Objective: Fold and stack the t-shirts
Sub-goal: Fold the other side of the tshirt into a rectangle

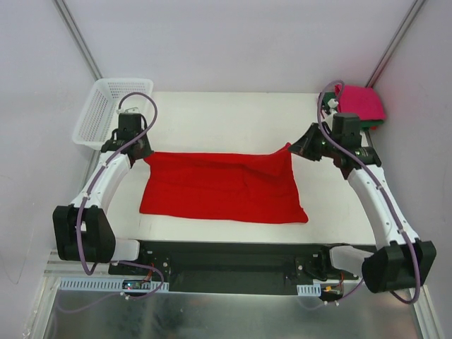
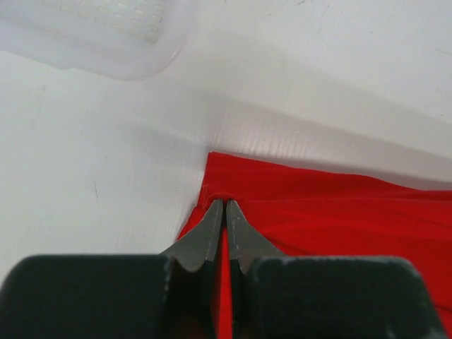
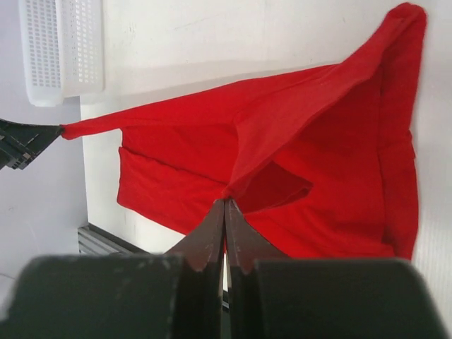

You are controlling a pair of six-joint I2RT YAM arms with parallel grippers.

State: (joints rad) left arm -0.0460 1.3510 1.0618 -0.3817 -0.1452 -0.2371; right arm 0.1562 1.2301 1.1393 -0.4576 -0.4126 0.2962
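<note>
A white plastic mesh basket stands upright, open side up, at the far left corner of the white table. A black plate runs along the table's near edge, and a dull metal sheet lies in front of it. Pale walls close three sides. Grey struts slant up both rear corners.

Overhead view: bright, even, diffuse light. The white table is close to washed out; my arms cast only faint, soft shadows on it. Left wrist view: the basket is blurred and overexposed. Right wrist view: the lifted red t-shirt throws a soft grey shadow on the table. Housings of my left gripper and right gripper read black, soft-edged, underexposed.
</note>
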